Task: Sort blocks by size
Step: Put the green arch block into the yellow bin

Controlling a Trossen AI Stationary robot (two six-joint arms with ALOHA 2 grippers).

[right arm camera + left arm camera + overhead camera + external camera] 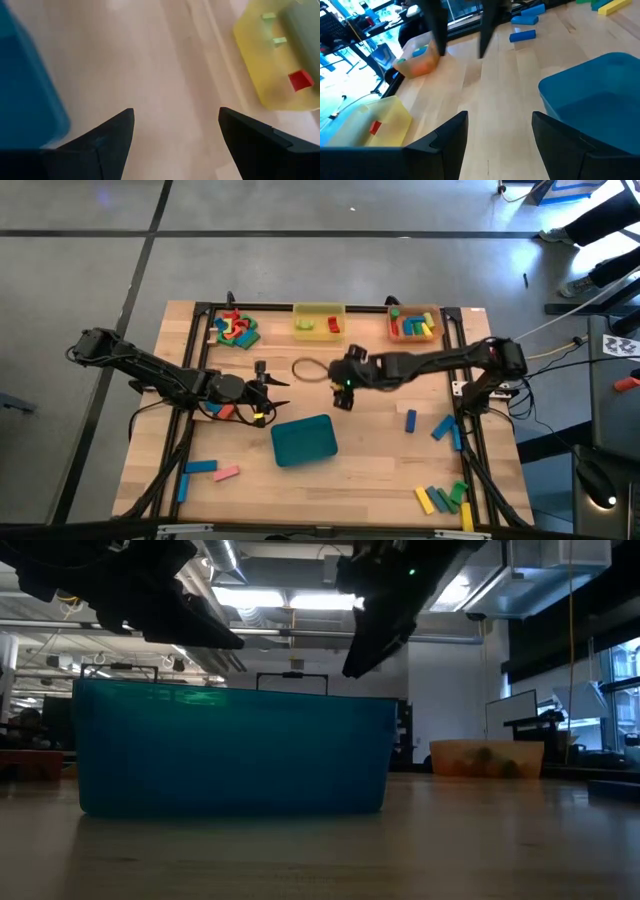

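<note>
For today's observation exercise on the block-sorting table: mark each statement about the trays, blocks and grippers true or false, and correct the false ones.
1. The teal rectangular plastic tray holds several blocks. False: none show in it.
2. The yellow rectangular plastic tray holds a small red block. True.
3. The right gripper grips a block. False: its fingers are open over bare wood.
4. The left gripper is open, with nothing between its fingers. True.
5. The orange rectangular plastic tray sits at the table's near edge. False: it stands at the far edge, beside the yellow tray.
</note>
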